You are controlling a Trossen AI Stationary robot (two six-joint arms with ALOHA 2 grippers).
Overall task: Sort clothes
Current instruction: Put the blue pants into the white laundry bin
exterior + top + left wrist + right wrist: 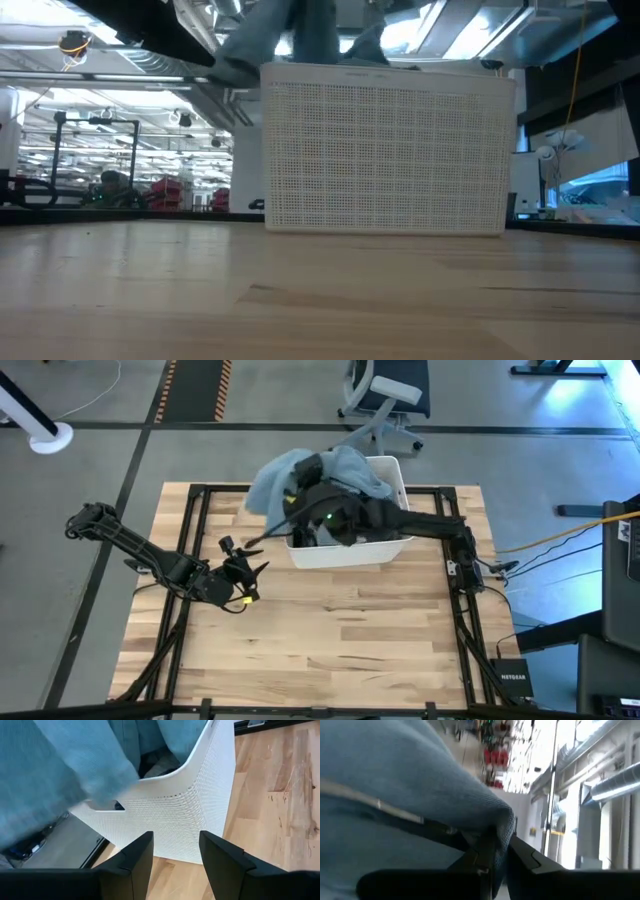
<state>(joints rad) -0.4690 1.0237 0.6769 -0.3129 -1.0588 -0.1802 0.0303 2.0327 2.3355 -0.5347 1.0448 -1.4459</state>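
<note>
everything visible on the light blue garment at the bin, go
The light blue-grey garment is soft knit-looking fabric, bunched and draped over the far-left rim of the white bin, part spilling outside it towards the table edge. The right gripper is shut on a fold of it above the bin, fabric pinched between its fingers. In the left wrist view it hangs over the bin's corner. The low view shows folds rising above the bin's top edge.

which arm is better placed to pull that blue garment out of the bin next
Right. Its tool is already shut on the blue garment over the bin. The left tool hangs open over the table beside the bin, holding nothing.
</note>
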